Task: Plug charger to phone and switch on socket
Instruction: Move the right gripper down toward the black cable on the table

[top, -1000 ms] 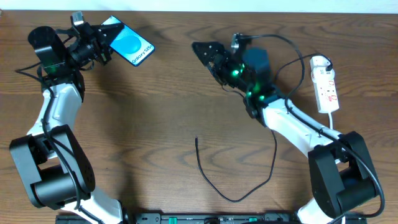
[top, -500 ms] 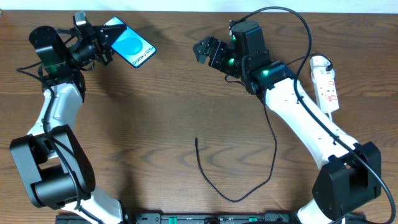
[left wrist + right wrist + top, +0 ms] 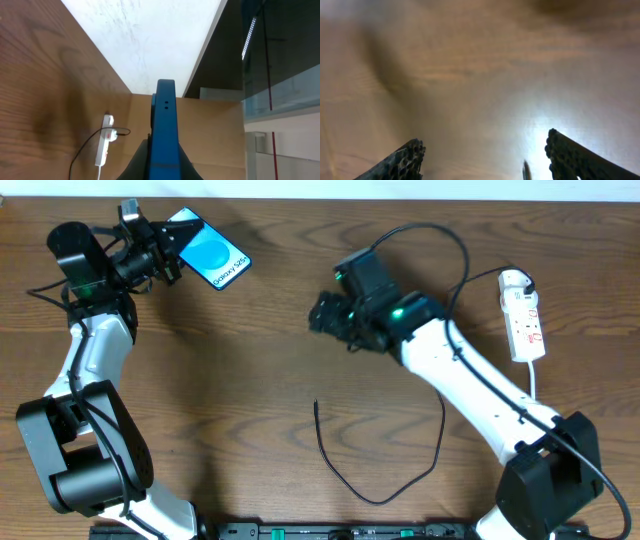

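Note:
At the back left, my left gripper (image 3: 172, 252) is shut on the phone (image 3: 213, 252), whose blue screen faces up. In the left wrist view the phone (image 3: 165, 125) stands edge-on between the jaws of the left gripper (image 3: 165, 155). The charger, a thin black cable (image 3: 372, 498), loops over the table, and its free tip (image 3: 316, 405) lies at mid-table. My right gripper (image 3: 320, 315) hangs open behind that tip and holds nothing. In the right wrist view the tip (image 3: 525, 171) shows near the right finger (image 3: 570, 157) of the right gripper (image 3: 485, 157). The socket (image 3: 523, 315) lies at the far right.
The black cable runs from the socket's back end (image 3: 505, 277) under my right arm. The socket's white cord (image 3: 533, 380) trails toward the front. In the left wrist view the socket (image 3: 103, 142) lies far off on the brown wooden table (image 3: 230, 380).
My right arm has swung from the back of the table forward and down toward the cable's free tip. The left arm and the phone have not moved.

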Robot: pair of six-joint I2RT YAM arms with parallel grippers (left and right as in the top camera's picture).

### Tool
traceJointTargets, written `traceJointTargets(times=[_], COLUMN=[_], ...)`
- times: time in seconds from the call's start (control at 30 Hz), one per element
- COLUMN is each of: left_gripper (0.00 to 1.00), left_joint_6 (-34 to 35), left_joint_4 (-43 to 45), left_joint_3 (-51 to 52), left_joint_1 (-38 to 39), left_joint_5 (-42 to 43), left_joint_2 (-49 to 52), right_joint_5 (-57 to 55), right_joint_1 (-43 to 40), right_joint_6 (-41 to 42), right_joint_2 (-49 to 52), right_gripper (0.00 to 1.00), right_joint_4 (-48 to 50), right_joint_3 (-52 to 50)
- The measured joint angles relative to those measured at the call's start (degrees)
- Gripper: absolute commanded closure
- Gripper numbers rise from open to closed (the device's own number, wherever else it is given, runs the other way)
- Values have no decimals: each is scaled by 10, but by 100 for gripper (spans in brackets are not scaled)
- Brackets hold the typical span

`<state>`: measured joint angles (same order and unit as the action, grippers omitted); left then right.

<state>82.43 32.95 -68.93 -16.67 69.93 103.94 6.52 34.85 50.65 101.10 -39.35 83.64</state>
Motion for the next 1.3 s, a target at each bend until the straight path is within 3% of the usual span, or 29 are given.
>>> traceJointTargets(times=[0.23, 0.6, 1.3], left_gripper=[93, 93, 93], left_joint_6=[0, 0, 0], left_joint_4=[0, 0, 0], left_joint_3=[0, 0, 0], left_joint_1=[0, 0, 4], left_joint_5=[3, 3, 3], left_joint_2=[0, 0, 0], right_joint_5=[-69, -109, -32], right_joint_1=[71, 77, 76], right_joint_6=[4, -15, -52], right_joint_2=[0, 1, 38], right_gripper=[22, 21, 23], right_joint_4=[-52, -72, -162], right_joint_3=[0, 0, 0])
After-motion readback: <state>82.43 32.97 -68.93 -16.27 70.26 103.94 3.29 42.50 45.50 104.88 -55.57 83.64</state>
